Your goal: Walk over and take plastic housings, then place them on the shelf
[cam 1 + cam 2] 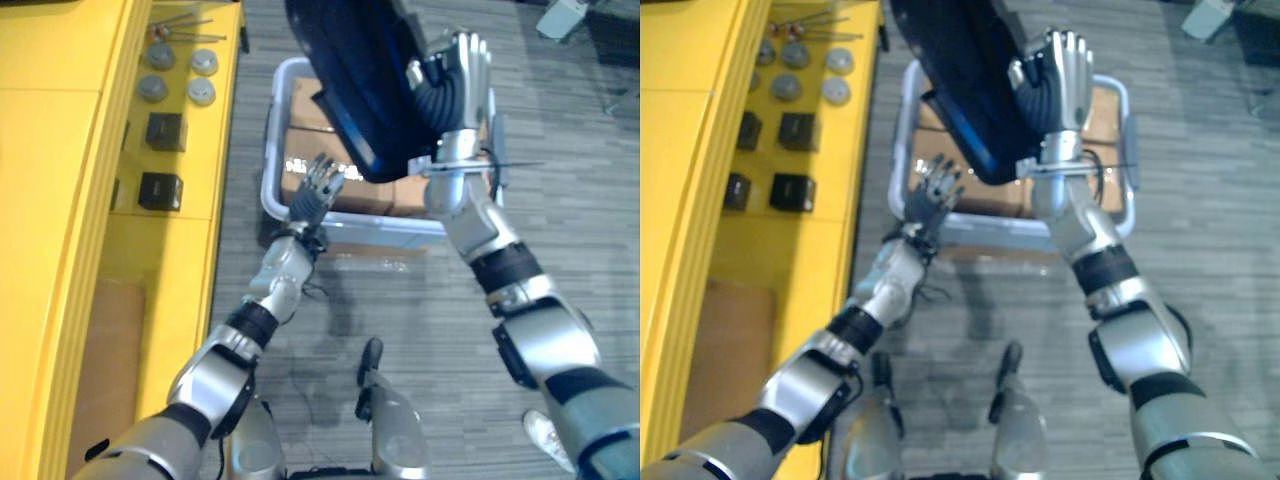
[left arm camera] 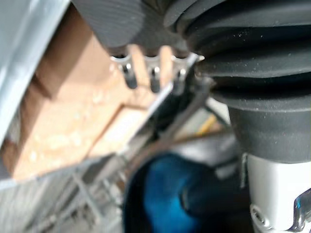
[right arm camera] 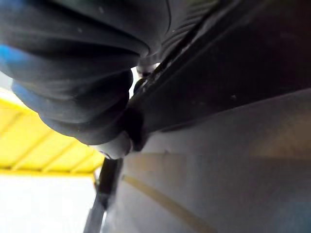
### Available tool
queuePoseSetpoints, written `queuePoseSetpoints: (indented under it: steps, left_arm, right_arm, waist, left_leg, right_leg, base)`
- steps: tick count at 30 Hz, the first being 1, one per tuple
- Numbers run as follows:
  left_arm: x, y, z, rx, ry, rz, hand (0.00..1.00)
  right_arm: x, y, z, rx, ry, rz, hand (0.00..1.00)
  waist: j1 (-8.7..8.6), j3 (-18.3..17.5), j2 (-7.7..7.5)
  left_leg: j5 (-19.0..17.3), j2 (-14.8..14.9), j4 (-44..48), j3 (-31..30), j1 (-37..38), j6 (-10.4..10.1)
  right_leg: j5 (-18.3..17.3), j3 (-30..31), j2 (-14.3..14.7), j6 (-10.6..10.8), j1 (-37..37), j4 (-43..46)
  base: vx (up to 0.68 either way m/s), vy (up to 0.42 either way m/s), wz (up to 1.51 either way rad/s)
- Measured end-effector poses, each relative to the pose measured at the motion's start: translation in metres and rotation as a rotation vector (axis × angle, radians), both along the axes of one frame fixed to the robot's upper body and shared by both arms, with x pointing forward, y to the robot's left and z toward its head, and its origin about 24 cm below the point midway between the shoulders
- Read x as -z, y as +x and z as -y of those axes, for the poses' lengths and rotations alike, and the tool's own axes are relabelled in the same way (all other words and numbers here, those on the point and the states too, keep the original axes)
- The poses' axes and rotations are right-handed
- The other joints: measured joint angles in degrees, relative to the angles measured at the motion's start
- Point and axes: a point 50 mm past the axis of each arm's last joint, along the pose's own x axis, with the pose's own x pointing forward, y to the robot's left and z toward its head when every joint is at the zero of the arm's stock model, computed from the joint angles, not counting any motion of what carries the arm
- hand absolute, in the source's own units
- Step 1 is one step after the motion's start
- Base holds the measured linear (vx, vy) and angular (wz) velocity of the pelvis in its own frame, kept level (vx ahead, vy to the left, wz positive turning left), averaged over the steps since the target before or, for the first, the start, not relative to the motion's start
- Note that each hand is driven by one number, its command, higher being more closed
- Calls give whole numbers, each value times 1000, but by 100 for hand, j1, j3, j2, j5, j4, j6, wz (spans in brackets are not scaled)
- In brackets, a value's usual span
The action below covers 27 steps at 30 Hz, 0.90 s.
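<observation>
A large dark blue plastic housing [image 1: 350, 80] hangs tilted in the air above a grey bin [image 1: 268, 190]. My right hand [image 1: 462, 75] is shut on the housing's right edge, raised high over the bin. In the right wrist view the housing's dark surface [image 3: 233, 63] lies right against the hand's cover. My left hand [image 1: 318, 185] is open with fingers spread, low over the bin's near left rim and apart from the housing. Its fingertips [image 2: 129, 73] point at the brown cardboard boxes [image 2: 73, 121] inside the bin, with the blue housing [image 2: 165, 194] nearby.
A yellow shelf [image 1: 60, 150] runs along the left, carrying four black boxes [image 1: 165, 130] and several grey discs [image 1: 153, 88]. The bin stands on grey floor just right of the shelf. A white shoe [image 1: 545, 435] shows at the lower right.
</observation>
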Motion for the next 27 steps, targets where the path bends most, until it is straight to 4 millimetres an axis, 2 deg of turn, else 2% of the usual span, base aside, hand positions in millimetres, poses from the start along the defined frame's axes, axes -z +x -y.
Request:
queuePoseSetpoints:
  steps: [5, 11, 12, 22, 27]
  left_arm:
    - [-1, -1, 5, 38, -92, -15, 0]
    - [-2, 0, -1, -12, -113, 16, 0]
    - [-1, 0, -2, -16, -113, 17, 100]
    - [0, 0, -9, -76, -148, 37, 100]
    - [16, -5, -13, -91, -156, 8, 100]
  right_arm:
    - [22, -4, -10, -65, -26, -59, 100]
    - [25, -14, -18, -144, -35, -41, 100]
    - [26, -15, -18, -149, -32, -42, 100]
    - [51, -22, -18, -196, 111, -136, 100]
    - [69, -30, -22, -219, 161, -181, 100]
  waist:
    - [-9, 0, 0]
    - [-7, -12, -20]
    - [-7, -13, -20]
    - [23, -32, -41]
    - [25, -280, -234]
  left_leg:
    - [-1, -7, -56, -2, 111, -1]
    - [4, -18, -148, 66, 165, -8]
    - [5, -19, -150, 71, 166, -9]
    - [5, -23, -136, 117, 283, -7]
    - [1, -27, -170, 146, 286, -4]
  right_leg:
    - [21, -21, 10, 29, 159, -120]
    - [35, -8, 17, 47, 173, -200]
    - [35, -7, 18, 47, 175, -203]
    - [33, -25, 24, 49, 365, -296]
    - [35, -23, 30, 57, 366, -344]
  base:
    - [0, 0, 0]
    - [11, 0, -1]
    - [38, -1, -2]
    - [6, 0, 1]
    - [0, 0, 0]
